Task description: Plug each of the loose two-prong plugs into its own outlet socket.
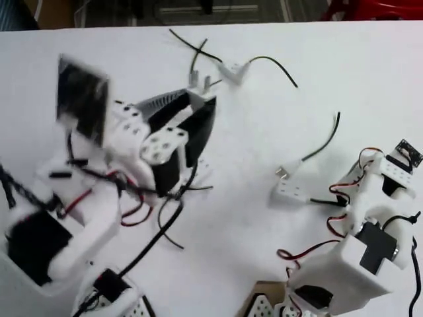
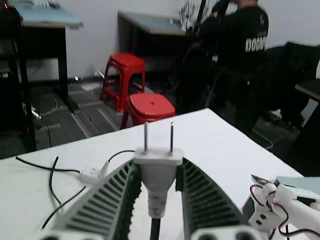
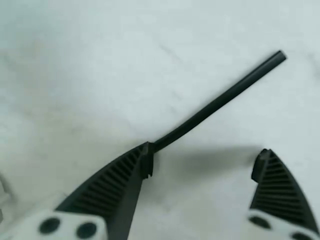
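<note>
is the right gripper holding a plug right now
No, the right gripper stands open over the table, with nothing between its fingers and a black cable lying by one finger.

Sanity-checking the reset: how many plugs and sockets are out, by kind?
Plugs: at least 3, held plug in left gripper, loose plug, plug in far socket.
Sockets: at least 3, far socket, near socket, socket by left gripper.
Total: at least 6.
</note>
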Robot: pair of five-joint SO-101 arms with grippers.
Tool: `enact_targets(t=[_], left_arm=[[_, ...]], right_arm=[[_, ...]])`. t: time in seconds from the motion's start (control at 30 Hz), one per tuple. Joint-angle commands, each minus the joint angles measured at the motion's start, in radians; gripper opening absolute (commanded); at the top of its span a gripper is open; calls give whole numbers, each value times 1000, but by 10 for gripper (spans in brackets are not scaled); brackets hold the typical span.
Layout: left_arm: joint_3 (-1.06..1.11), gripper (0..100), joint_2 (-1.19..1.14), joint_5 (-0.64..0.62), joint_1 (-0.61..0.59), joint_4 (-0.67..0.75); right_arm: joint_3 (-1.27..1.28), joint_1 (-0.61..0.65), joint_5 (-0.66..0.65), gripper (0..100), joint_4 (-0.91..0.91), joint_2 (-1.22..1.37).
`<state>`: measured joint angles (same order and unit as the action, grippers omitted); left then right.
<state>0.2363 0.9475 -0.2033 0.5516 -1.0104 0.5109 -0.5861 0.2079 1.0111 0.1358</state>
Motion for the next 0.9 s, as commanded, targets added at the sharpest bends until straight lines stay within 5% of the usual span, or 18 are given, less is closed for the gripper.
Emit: enact_targets(t=[0.0,0.17,0.33,0.6,0.87], left_arm=[[344,23,234,3,-13,341],[657,23,460,5,-10,677],[827,22,526,6,-12,853],[970,22,532,6,-7,907],[1062,22,530,8,145,908]], right_arm=[[0,22,-3,327,-24,8],[2,22,-3,326,-24,8],[3,25,-2,325,-24,8],[-2,53,-2,179,-25,4],[-117,189,-115,205,59,-59]])
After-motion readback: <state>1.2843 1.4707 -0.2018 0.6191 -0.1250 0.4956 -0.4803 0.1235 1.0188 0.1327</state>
